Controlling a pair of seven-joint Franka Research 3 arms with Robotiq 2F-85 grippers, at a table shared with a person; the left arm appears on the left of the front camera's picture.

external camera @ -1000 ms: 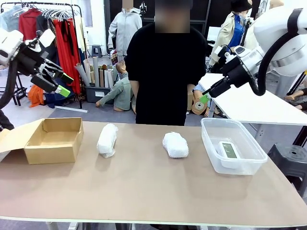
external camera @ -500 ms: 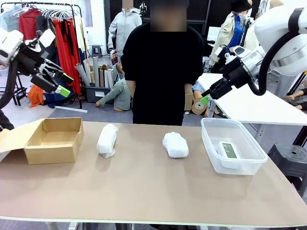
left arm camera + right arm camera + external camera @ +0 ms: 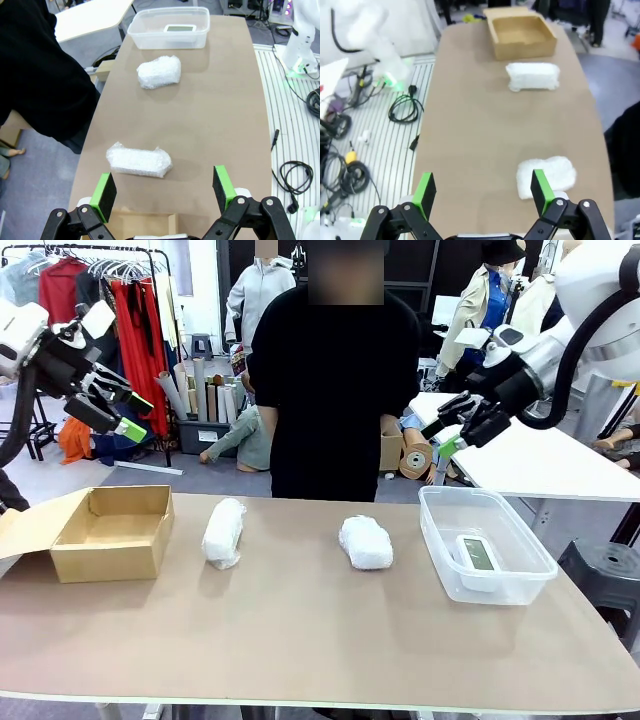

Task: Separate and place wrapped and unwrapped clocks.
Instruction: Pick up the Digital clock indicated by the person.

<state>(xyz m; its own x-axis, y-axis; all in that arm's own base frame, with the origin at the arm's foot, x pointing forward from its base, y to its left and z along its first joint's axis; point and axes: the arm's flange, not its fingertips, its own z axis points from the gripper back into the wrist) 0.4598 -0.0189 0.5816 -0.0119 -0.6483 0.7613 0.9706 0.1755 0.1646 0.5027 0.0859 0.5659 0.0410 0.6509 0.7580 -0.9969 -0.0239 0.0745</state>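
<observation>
Left pincer [image 3: 133,415] and right pincer [image 3: 438,438] gape wide, empty; 11 o'clock bundle [image 3: 223,533] and 1 o'clock bundle [image 3: 365,542] from table [image 3: 300,640] centre look light, squashy, slick: pinch across narrow waist.

The left gripper [image 3: 165,192] hangs jaws wide above the table [image 3: 220,115]; near wrapped clock [image 3: 139,161] below; far wrapped clock [image 3: 159,71] beside the tub [image 3: 150,41] holding the bare clock [image 3: 180,28].

The desk [image 3: 300,640] lies bare on the tub's [image 3: 436,540] near side. To its left stand two wrapped clocks [image 3: 366,542] [image 3: 223,532] and a cardboard box [image 3: 105,565].
</observation>
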